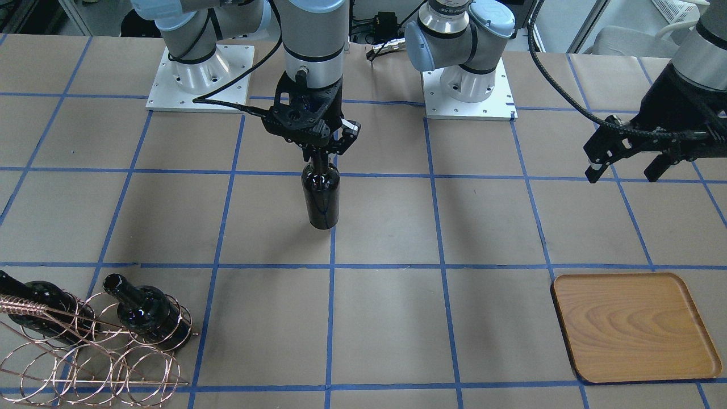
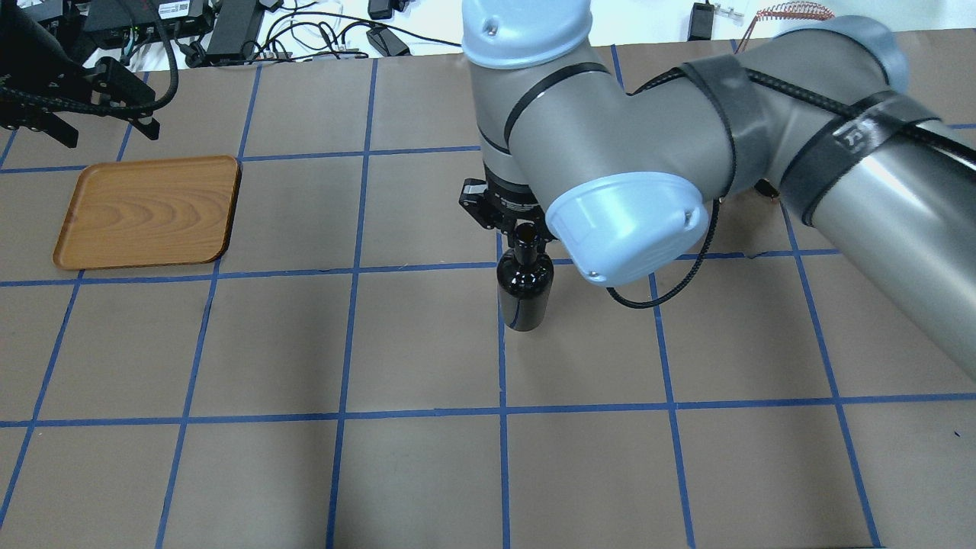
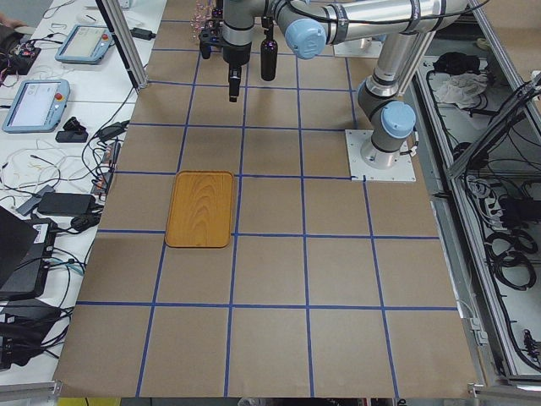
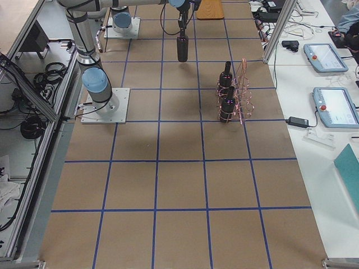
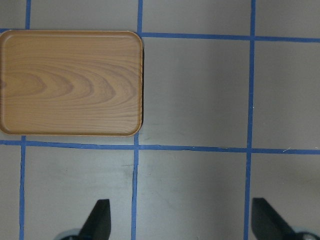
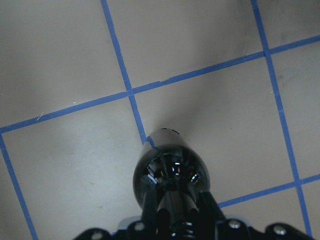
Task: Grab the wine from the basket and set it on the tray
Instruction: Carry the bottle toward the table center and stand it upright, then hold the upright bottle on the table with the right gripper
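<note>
My right gripper (image 1: 321,154) is shut on the neck of a near-black wine bottle (image 1: 321,196) and holds it upright over the middle of the table. The bottle also shows in the overhead view (image 2: 522,293) and the right wrist view (image 6: 170,172). The copper wire basket (image 1: 85,363) lies at the table's right end with two more bottles (image 1: 145,312) (image 1: 34,304) in it. The wooden tray (image 1: 633,326) lies empty at the left end. My left gripper (image 1: 622,174) is open and empty, hovering on the robot's side of the tray (image 5: 70,82).
The table is covered in brown paper with a blue tape grid. The two arm bases (image 1: 468,85) (image 1: 199,79) stand on white plates at the robot's edge. Cables and devices (image 2: 229,30) lie beyond the far edge.
</note>
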Action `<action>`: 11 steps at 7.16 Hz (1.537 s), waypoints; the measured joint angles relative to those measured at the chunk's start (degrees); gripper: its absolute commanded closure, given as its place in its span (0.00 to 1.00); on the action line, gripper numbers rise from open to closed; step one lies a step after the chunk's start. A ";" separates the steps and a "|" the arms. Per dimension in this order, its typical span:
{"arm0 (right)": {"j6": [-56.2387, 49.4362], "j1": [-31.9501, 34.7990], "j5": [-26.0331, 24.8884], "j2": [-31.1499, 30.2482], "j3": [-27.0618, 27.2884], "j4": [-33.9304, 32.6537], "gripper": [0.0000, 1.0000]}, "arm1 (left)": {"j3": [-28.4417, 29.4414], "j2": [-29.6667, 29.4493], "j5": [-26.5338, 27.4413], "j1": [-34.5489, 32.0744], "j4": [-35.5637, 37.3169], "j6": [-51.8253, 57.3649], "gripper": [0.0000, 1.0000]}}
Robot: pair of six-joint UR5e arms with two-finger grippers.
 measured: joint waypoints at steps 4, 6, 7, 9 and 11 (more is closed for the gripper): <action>3.04 2.60 0.23 2.44 -1.36 -0.98 0.86 | -0.07 -0.12 -0.07 0.72 0.01 0.74 0.00; 3.17 3.09 0.17 2.49 -1.37 0.52 0.86 | -0.13 -0.05 -0.07 0.32 -0.10 0.70 0.00; 3.20 3.15 0.24 2.50 -1.38 0.95 0.86 | -0.18 -0.05 -0.07 0.12 -0.15 0.69 0.00; 4.19 3.20 0.58 2.50 -1.40 0.86 0.86 | -0.29 -0.13 -0.10 -0.17 -0.20 0.69 0.00; 6.50 3.87 0.67 2.74 -1.55 0.06 0.86 | -0.33 -0.20 -0.09 -0.29 -0.16 0.69 0.00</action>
